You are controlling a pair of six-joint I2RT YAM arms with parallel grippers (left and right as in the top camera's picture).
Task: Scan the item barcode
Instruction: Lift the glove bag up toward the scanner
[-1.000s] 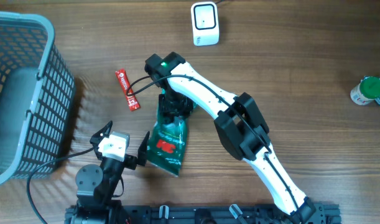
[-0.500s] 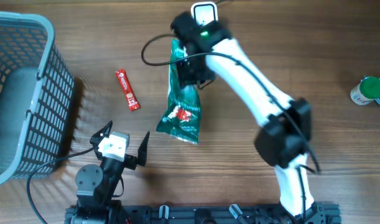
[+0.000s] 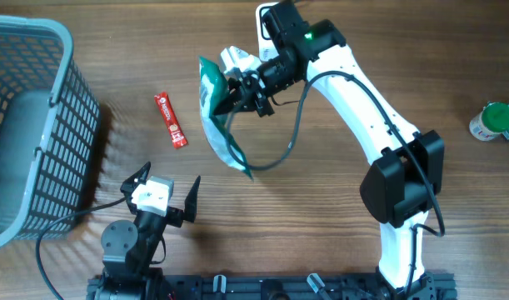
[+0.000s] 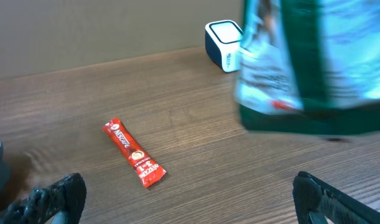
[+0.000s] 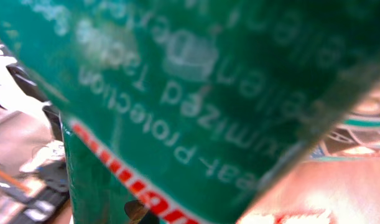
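right gripper [image 3: 247, 88]: jaws closed tight on the middle of the shiny green foil pouch [image 3: 213, 117] | pouch: in the air above the brown wooden table [image 3: 87, 50], near the small white box scanner [image 4: 225, 45] | left gripper [image 3: 166, 190]: jaws wide apart, holding nothing

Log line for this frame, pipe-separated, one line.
right gripper: shut on green pouch, held above table near scanner | left gripper: open, empty | red sachet: on table
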